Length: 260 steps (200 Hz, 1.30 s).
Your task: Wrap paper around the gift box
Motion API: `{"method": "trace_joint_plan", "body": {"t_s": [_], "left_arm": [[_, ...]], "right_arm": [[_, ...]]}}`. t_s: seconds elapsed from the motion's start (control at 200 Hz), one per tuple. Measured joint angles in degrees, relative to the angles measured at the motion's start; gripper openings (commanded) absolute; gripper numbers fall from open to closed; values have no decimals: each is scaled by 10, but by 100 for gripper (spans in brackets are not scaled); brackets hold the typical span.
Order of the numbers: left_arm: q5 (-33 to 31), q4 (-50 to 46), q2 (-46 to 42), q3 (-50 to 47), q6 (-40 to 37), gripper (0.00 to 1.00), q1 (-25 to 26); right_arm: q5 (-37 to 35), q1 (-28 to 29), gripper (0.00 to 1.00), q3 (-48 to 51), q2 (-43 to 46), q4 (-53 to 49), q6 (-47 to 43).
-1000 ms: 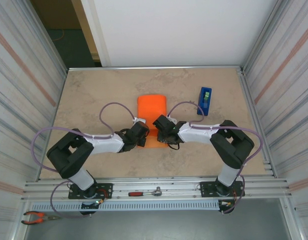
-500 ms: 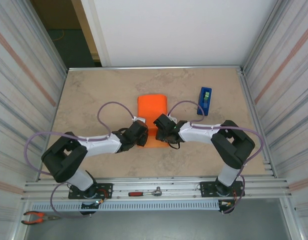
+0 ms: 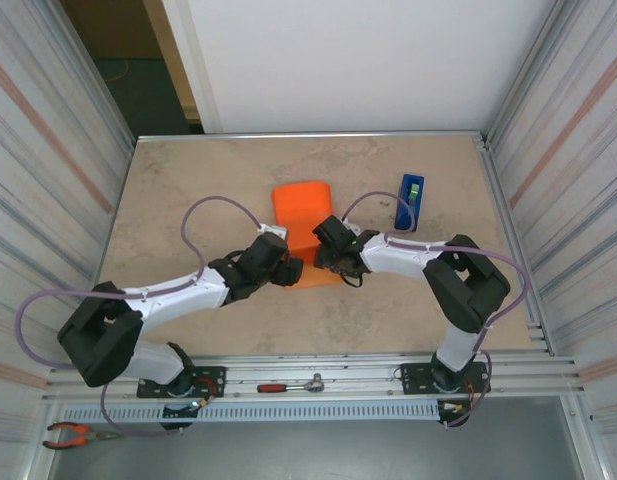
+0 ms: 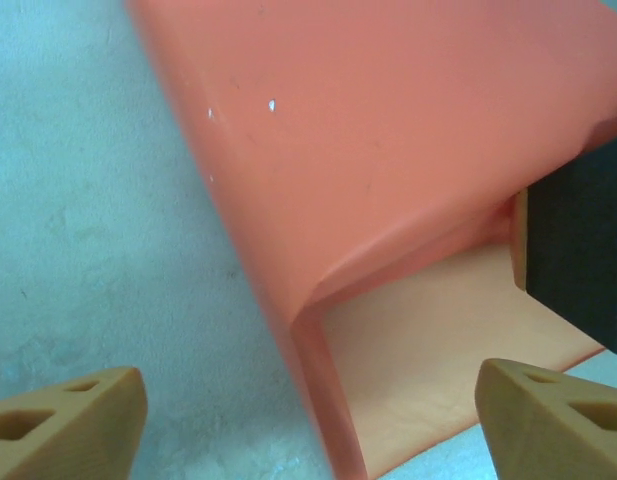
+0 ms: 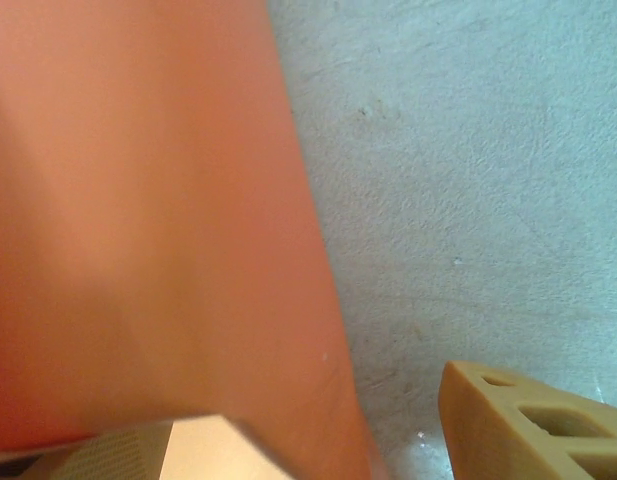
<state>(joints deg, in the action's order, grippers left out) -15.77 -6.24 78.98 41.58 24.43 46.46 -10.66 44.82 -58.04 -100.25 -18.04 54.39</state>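
The orange paper (image 3: 302, 212) lies folded over in the middle of the table, and the gift box is hidden under it. My left gripper (image 3: 290, 270) is at the paper's near left corner. In the left wrist view it (image 4: 313, 435) stands open astride the raised fold of the paper (image 4: 388, 130), with one of its fingertips (image 4: 68, 420) over bare table. My right gripper (image 3: 327, 262) is at the near right edge. It (image 5: 313, 440) is open too, with the paper's edge (image 5: 138, 200) running between its fingers without being pinched.
A blue tape dispenser (image 3: 410, 201) stands to the right of the paper. A red-handled tool (image 3: 291, 385) lies on the front rail and pliers (image 3: 73, 433) lie lower left. Metal walls close in both sides, and the beige tabletop (image 3: 188, 200) is bare to the left.
Both grippers have opened and let the paper go. The left arm has stretched out higher and further forward. The paper's folded top has shifted slightly left.
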Motion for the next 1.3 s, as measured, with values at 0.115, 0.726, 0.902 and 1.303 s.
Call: {"method": "trace_joint_plan", "body": {"t_s": [0.115, 0.726, 0.902, 1.303], "left_arm": [[3, 0, 2, 2, -2, 99, -9], [88, 0, -59, -39, 26, 99, -90], [91, -49, -65, -22, 25, 99, -93], [250, -68, 81, 190, 43, 99, -267]], "right_arm": [[0, 6, 95, 2, 4, -2, -3], [50, -18, 98, 82, 112, -11, -31], [94, -39, 99, 88, 134, -2, -51], [206, -183, 98, -120, 50, -18, -90]]}}
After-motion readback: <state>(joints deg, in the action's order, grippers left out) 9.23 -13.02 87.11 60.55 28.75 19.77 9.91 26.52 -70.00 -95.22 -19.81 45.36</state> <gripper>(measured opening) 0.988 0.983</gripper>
